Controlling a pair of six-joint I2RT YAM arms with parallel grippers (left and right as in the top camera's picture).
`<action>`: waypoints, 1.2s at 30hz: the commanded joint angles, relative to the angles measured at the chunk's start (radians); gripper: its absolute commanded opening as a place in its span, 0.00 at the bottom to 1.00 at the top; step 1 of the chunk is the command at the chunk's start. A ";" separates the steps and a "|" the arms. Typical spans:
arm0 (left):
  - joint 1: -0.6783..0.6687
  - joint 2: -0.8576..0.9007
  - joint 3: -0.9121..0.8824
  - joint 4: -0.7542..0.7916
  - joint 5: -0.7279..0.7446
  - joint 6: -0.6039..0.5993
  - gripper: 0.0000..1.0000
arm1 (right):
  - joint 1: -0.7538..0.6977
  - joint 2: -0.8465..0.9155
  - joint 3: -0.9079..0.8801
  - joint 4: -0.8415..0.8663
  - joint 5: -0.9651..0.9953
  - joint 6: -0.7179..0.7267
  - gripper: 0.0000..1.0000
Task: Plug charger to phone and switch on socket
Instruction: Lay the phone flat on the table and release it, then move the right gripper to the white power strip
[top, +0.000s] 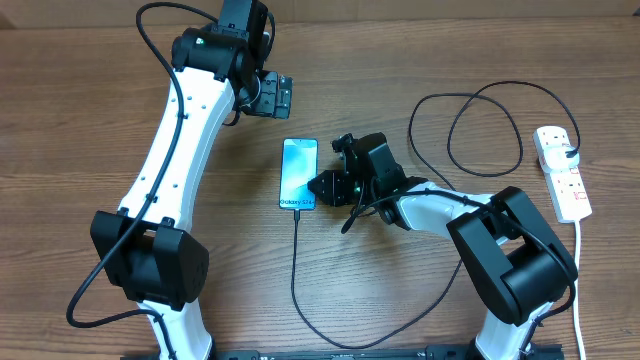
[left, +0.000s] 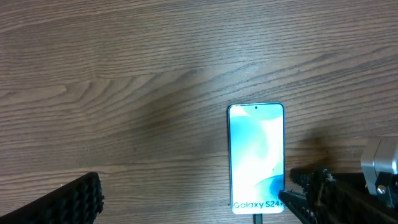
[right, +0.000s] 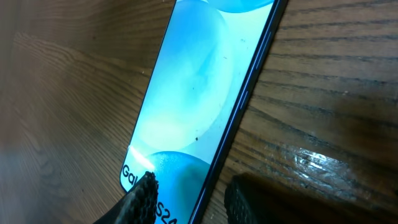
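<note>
Wooden bench (top: 420, 60) underneath. Right claw (right: 193, 200) stands slightly apart, fingers straddling the lower right edge of the phone (top: 298, 172). Charger (top: 295, 265) meets the phone's bottom end, then loops to the socket (top: 563, 172) far right. Left claw (top: 278, 95) gapes wide beyond the phone's top.

Overhead looks down; both wrists near phone (left: 256, 158)
</note>
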 joint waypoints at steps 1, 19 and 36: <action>0.004 -0.015 0.007 -0.002 -0.013 -0.003 1.00 | 0.005 0.008 -0.001 0.006 0.007 -0.008 0.39; 0.004 -0.015 0.007 -0.002 -0.013 -0.003 1.00 | -0.162 -0.347 0.008 -0.367 0.007 -0.008 0.04; 0.004 -0.015 0.007 -0.002 -0.013 -0.003 1.00 | -0.544 -0.626 0.007 -0.795 0.005 -0.019 0.04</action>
